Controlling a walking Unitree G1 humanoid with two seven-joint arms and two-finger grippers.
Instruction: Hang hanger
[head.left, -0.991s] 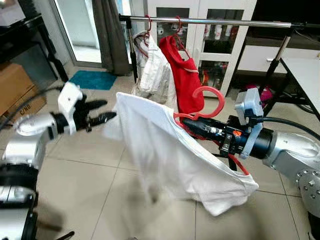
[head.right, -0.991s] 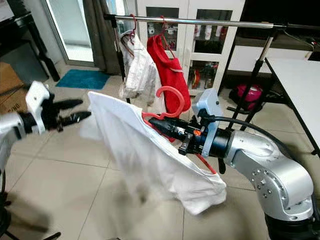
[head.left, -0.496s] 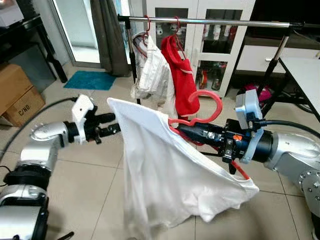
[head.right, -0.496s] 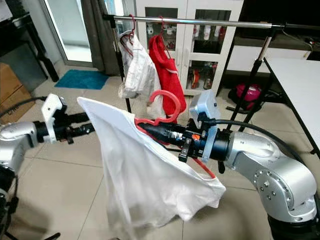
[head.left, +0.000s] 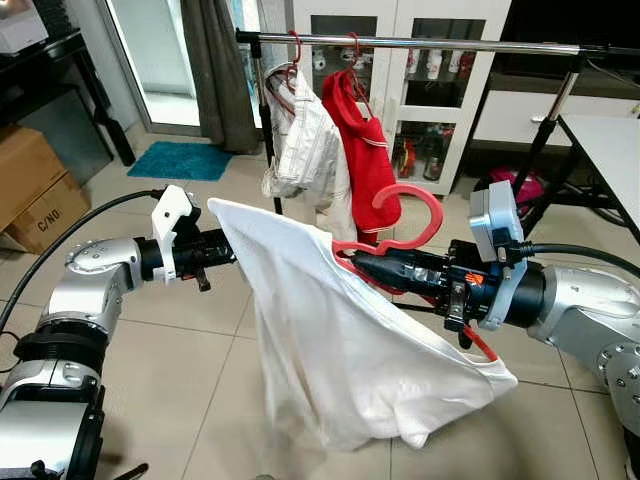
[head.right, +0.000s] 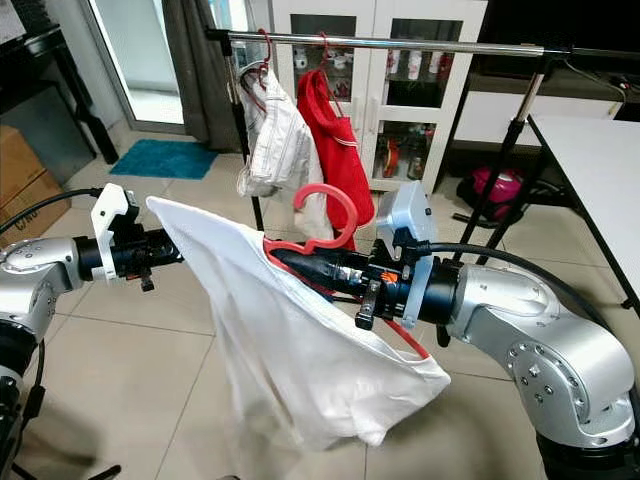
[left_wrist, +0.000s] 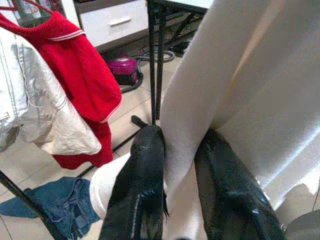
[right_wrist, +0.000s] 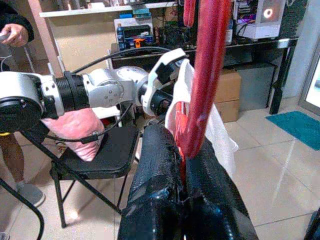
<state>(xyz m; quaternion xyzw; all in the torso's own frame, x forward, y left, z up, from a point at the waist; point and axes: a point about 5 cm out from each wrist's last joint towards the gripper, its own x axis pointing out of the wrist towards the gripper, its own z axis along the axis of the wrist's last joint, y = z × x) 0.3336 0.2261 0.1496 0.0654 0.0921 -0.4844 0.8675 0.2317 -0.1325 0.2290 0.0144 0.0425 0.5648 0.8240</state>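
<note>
A red plastic hanger (head.left: 410, 205) carries a white garment (head.left: 340, 340) in front of me. My right gripper (head.left: 372, 266) is shut on the red hanger just below its hook. My left gripper (head.left: 222, 246) is open around the white garment at its upper left corner, that shoulder sticking out to the left. In the left wrist view both black fingers (left_wrist: 145, 175) stand apart with a fold of white garment (left_wrist: 235, 95) between them. The metal clothes rail (head.left: 430, 42) runs across the back at head height, above and behind the hanger's hook.
A white jacket (head.left: 305, 140) and a red top (head.left: 365, 155) hang on red hangers at the rail's left part. A glass-front cabinet (head.left: 440, 90) stands behind. A white table (head.left: 610, 140) is at right, cardboard boxes (head.left: 35, 190) at left. A person's hand (right_wrist: 15, 34) shows in the right wrist view.
My left gripper has moved right to the garment's corner but has not yet shut on it. The white garment swung, then settled, hanging lower. The right gripper kept hold of the hanger.
</note>
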